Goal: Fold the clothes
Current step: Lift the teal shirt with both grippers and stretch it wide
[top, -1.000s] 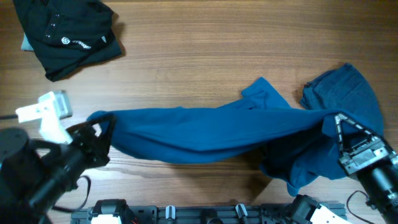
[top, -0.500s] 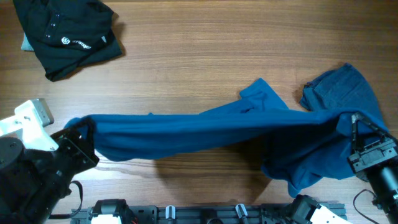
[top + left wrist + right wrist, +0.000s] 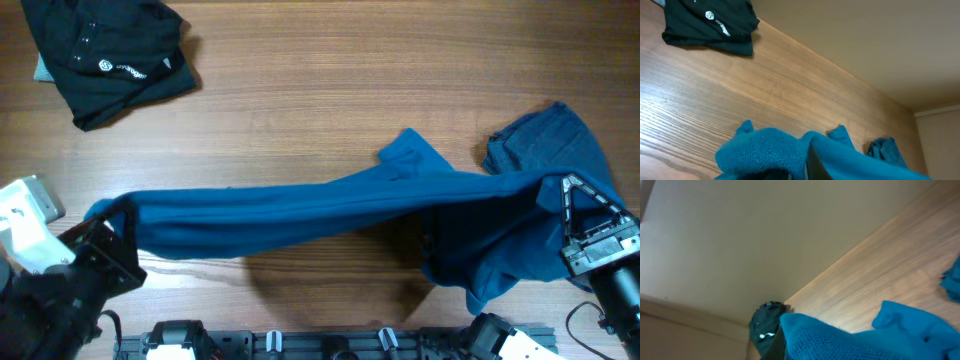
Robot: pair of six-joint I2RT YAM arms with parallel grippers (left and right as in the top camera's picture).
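A mid-blue T-shirt hangs stretched in a long band across the front of the table. My left gripper is shut on its left end and my right gripper is shut on its right end. The shirt's lower part droops in a bunch by the right gripper. A slightly darker blue garment lies crumpled at the far right, behind the shirt. In the left wrist view the blue knit covers the jaws beside one dark finger. In the right wrist view the shirt hides the jaws.
A black garment with a white logo lies at the back left corner, also visible as the black garment in the left wrist view. A rail with clips runs along the front edge. The wooden table shows behind the shirt.
My left gripper has drawn its end of the shirt leftward and toward the front edge, pulling the band longer and tauter. The right gripper shifted slightly to the right.
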